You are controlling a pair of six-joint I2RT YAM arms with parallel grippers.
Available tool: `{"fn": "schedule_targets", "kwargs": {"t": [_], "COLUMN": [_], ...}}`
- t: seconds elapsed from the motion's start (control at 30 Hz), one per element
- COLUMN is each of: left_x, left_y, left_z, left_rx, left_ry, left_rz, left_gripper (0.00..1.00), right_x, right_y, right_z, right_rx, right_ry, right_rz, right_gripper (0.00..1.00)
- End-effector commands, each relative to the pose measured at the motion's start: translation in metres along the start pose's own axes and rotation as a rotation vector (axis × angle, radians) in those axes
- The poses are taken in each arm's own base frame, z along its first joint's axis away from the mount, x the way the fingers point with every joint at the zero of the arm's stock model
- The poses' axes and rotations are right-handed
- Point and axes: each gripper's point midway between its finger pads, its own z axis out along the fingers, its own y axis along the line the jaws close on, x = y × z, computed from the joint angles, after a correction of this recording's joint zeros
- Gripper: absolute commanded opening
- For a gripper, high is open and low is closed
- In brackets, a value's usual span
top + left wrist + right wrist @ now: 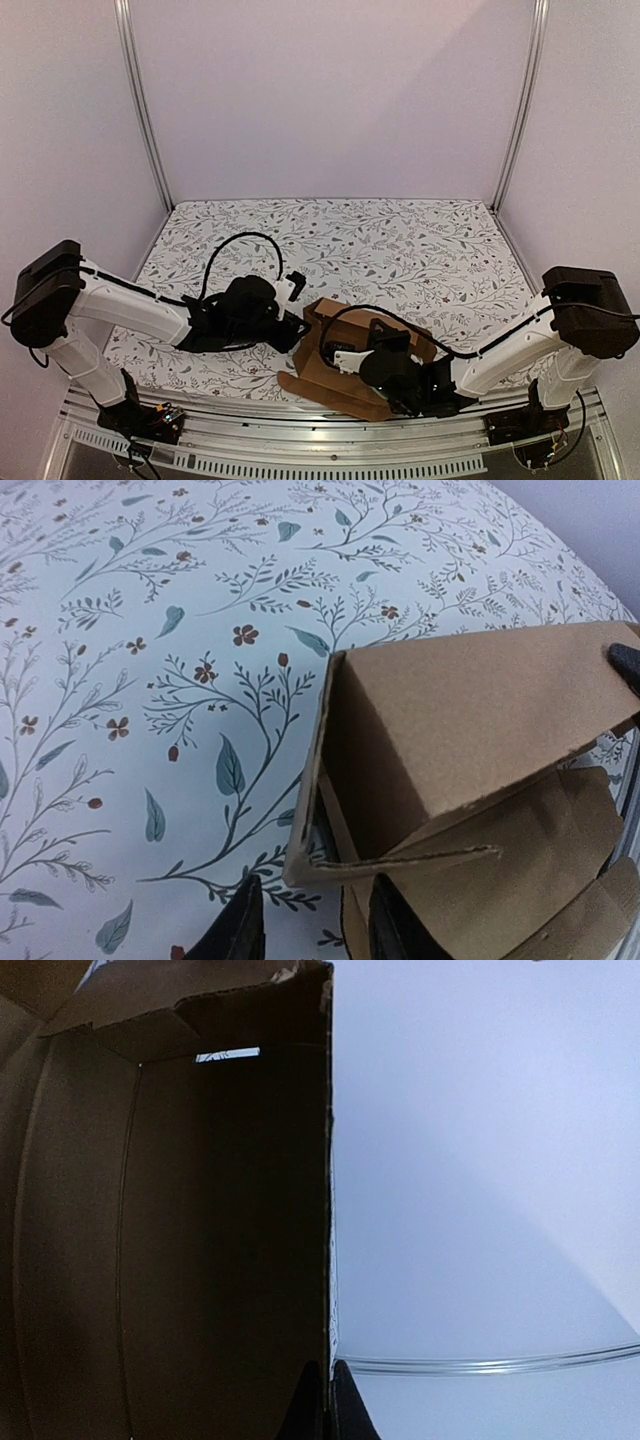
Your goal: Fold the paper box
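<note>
A grey metal rail [330, 440] is seen just on the near side of the plain brown cardboard paper box [325, 390], which is set half-erected on the floral-patterned bench [400, 240], flaps splayed flat. One thin wall of the box is pinched by the clenched black right tool [325, 1415]. At the box's left corner the black left tool [316, 905] is held with jaws parted, gripping nothing. It is judged that the unheld corner could spring open, the pinched wall could be creased or torn, and the box could be nudged over the rail. No brand, label or writing can be made out.
</note>
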Motion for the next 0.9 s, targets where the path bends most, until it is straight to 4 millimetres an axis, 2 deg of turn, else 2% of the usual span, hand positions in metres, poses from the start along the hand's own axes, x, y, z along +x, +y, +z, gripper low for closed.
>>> {"fn": "schedule_targets", "kwargs": {"t": [0.0, 0.6, 0.87], "left_x": [-0.006, -0.027, -0.033], "left_y": [-0.002, -0.014, -0.014], "left_z": [0.007, 0.022, 0.030], "left_rx": [0.017, 0.051, 0.055], "left_ry": [-0.037, -0.095, -0.106], "left_rz": [0.021, 0.052, 0.056], "left_gripper": [0.37, 0.41, 0.36], "right_x": [-0.003, -0.012, -0.013], "right_y": [0.001, 0.004, 0.004], "right_z": [-0.004, -0.006, -0.008], "right_rx": [0.004, 0.003, 0.005], "right_ry": [-0.013, -0.026, -0.031], "right_rz": [0.006, 0.014, 0.020], "right_gripper": [0.00, 0.00, 0.00]}}
